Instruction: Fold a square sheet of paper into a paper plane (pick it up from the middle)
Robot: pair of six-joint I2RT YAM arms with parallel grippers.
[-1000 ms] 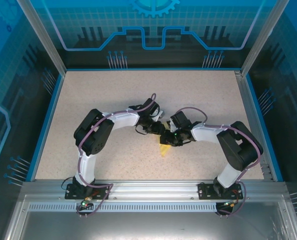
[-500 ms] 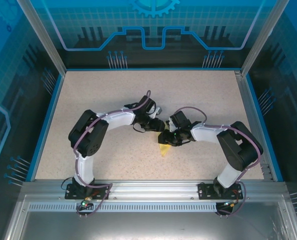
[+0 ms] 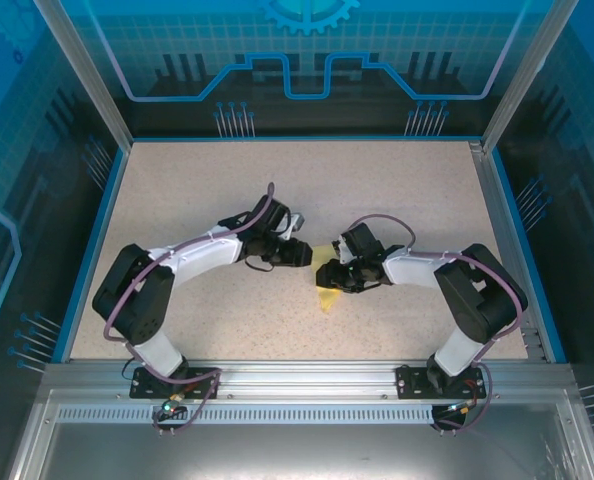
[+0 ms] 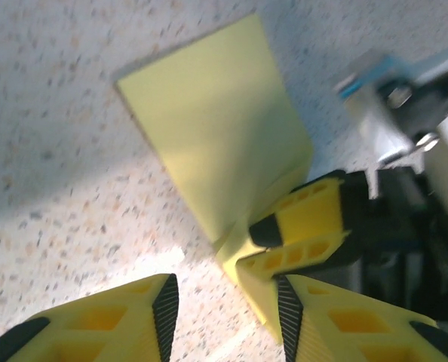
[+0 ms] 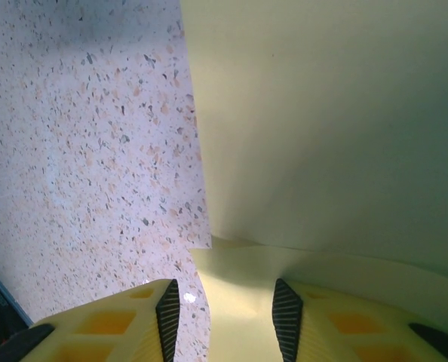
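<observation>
The pale yellow sheet of paper (image 3: 327, 297) lies folded mid-table, one flap (image 4: 216, 128) standing up from its crease. My right gripper (image 3: 329, 272) sits on it, jaws open, the flat layer (image 5: 239, 302) lying between the fingertips and the raised flap (image 5: 322, 113) ahead. My left gripper (image 3: 302, 253) is just left of the paper, open, with bare table between its pads (image 4: 224, 317). The paper's near edge runs along its right finger (image 4: 288, 317). The right gripper's yellow fingers (image 4: 307, 219) show at the crease in the left wrist view.
The speckled table (image 3: 227, 180) is bounded by a blue rim and clear walls on metal posts (image 3: 82, 70). Both arm bases are bolted to the front rail (image 3: 297, 375). The left elbow (image 3: 132, 295) is swung out to the left.
My left arm has pulled back to the left, its gripper separating from the right one and uncovering more paper. The right arm and the paper stay put.
</observation>
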